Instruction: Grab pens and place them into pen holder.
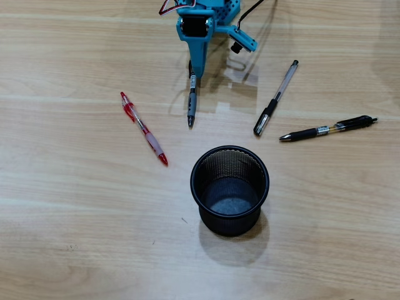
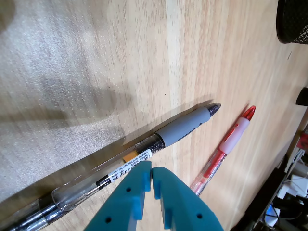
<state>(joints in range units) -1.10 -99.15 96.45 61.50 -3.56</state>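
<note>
My teal gripper (image 1: 196, 72) is at the top middle of the overhead view, with its tips over the upper end of the dark grey pen (image 1: 191, 100). In the wrist view the gripper (image 2: 151, 169) has its jaws together with nothing between them, just above that pen's clear barrel (image 2: 180, 127). The red and clear pen (image 1: 144, 129) lies to the left and also shows in the wrist view (image 2: 226, 149). The clear pen with a black cap (image 1: 275, 99) and the black pen with a silver band (image 1: 327, 129) lie to the right. The black mesh pen holder (image 1: 230, 226) stands upright and empty below them; its edge shows in the wrist view (image 2: 294, 21).
The table (image 1: 75, 219) is light wood. A black cable (image 1: 250, 12) runs from the arm at the top edge. In the wrist view, clutter and cables (image 2: 293, 192) sit past the table's edge at the lower right.
</note>
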